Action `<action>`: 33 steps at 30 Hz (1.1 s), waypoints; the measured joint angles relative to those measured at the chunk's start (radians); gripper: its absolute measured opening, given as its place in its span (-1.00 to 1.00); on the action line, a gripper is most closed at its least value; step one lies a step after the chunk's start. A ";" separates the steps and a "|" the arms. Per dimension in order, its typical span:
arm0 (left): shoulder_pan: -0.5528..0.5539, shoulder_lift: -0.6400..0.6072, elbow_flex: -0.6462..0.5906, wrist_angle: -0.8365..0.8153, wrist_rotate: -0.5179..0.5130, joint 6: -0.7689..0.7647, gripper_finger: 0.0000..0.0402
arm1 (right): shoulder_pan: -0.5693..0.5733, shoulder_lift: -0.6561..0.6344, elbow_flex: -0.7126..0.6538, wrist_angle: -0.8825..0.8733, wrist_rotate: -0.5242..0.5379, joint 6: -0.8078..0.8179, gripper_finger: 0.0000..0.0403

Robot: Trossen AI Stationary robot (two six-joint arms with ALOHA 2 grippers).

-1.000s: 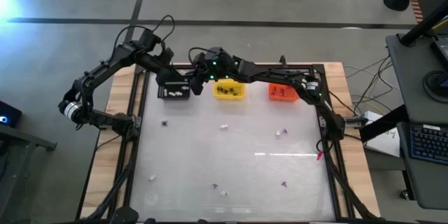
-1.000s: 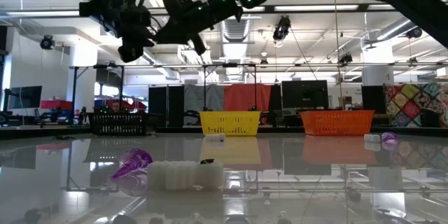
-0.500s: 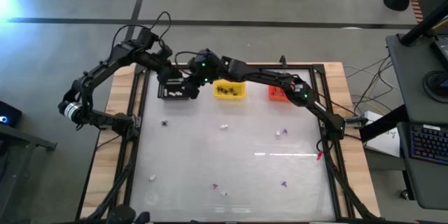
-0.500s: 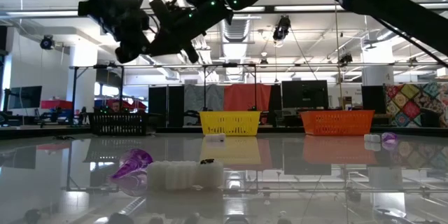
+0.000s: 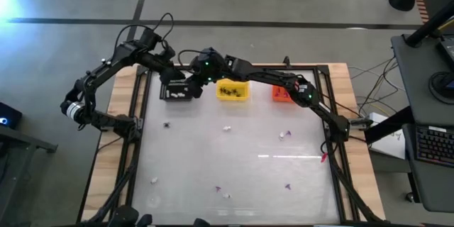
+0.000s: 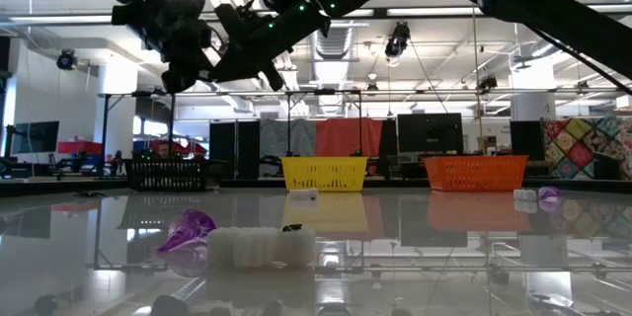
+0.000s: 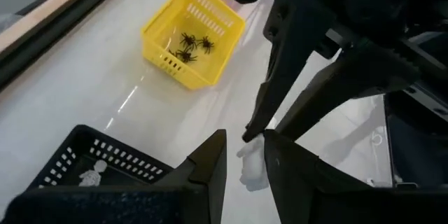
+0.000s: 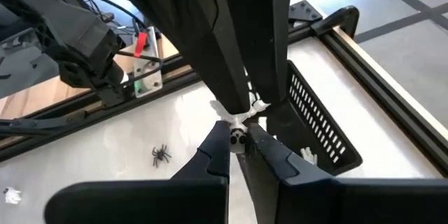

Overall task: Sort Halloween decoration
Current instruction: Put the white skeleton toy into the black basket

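While both grippers meet, a white trinket (image 8: 238, 134) seemingly sits between their jaws.

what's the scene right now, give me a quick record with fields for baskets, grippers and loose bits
black basket: holds white bits
yellow basket: holds black spiders
orange basket: contents unclear
left gripper: by the black basket, pinching a white trinket
right gripper: meeting the left gripper, shut on the same white trinket
table: loose spider, white and purple bits scattered
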 joint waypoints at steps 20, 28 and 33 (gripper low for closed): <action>0.003 -0.001 -0.001 -0.031 0.069 0.012 -0.61 | -0.015 -0.004 0.001 0.002 0.011 -0.007 -0.94; 0.003 -0.001 -0.001 -0.023 0.030 0.011 -0.61 | -0.013 -0.004 0.001 -0.020 0.006 -0.007 -0.94; 0.004 -0.001 -0.001 -0.019 -0.041 0.011 -0.61 | -0.012 -0.004 0.001 -0.020 0.002 -0.007 -0.94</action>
